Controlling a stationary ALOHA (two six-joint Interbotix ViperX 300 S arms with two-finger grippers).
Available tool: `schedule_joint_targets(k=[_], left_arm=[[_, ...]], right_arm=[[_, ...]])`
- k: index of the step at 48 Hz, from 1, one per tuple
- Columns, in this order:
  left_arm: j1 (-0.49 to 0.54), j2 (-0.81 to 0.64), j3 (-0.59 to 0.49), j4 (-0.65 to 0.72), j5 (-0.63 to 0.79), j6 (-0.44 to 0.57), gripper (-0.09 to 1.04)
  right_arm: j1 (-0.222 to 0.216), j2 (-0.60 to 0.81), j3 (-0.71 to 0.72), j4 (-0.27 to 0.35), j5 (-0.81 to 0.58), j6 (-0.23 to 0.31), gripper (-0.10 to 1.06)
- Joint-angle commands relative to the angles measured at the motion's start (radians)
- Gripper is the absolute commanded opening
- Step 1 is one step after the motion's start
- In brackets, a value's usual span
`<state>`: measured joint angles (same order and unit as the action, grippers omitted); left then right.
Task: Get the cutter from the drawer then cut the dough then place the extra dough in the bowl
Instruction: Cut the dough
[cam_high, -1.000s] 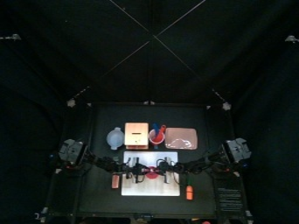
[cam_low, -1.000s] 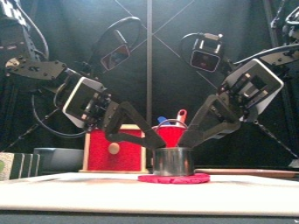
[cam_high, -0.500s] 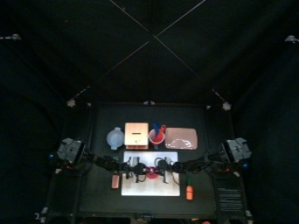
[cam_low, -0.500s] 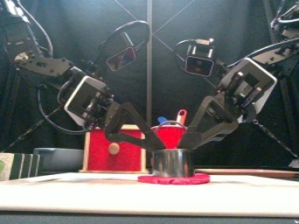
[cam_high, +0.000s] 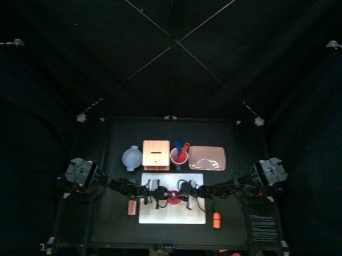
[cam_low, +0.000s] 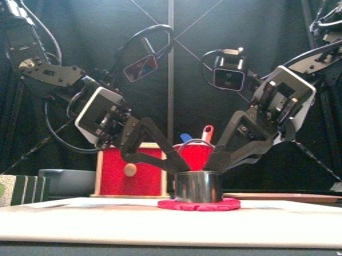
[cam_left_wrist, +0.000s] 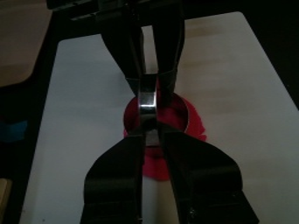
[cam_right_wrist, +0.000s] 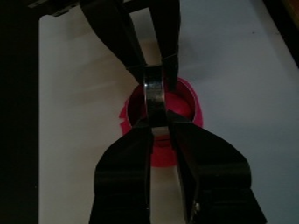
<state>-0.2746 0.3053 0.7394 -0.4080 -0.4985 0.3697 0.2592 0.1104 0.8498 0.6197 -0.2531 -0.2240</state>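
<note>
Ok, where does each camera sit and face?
Top: high above, looking down at the table; both arms enter sideways.
Front: table's front edge, level toward cutter on dough; both arms descend.
Left wrist: on left arm, looking along left pincer at cutter.
Right wrist: likewise along right pincer.
Shared: both wrist views show board and dough.

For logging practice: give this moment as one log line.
left gripper, right gripper: shut on cutter | cutter: on dough | dough: on white board

One camera looks down from high, one looks level from the front edge of the table (cam_high: 241, 140), and both wrist cameras closely share the cutter (cam_left_wrist: 149, 94) and dough (cam_left_wrist: 187, 122).
</note>
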Motion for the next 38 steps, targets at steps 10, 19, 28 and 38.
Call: schedule_joint_targets(k=[10,19,28,38], left_arm=[[-0.055,0.029,0.000,0.018,0.086,0.003,0.57],[-0.055,0.043,-0.002,0.018,0.091,0.005,0.57],[-0.055,0.052,-0.005,0.028,0.123,0.005,0.57],[-0.055,0.064,-0.014,0.026,0.156,0.005,0.57]], right_arm=[[0.031,0.044,0.020,0.014,0.043,0.011,0.49],[0.031,0.069,0.014,0.014,0.054,0.012,0.49],[0.029,0.075,0.012,0.014,0.066,0.012,0.49],[0.026,0.083,0.011,0.014,0.080,0.012,0.49]])
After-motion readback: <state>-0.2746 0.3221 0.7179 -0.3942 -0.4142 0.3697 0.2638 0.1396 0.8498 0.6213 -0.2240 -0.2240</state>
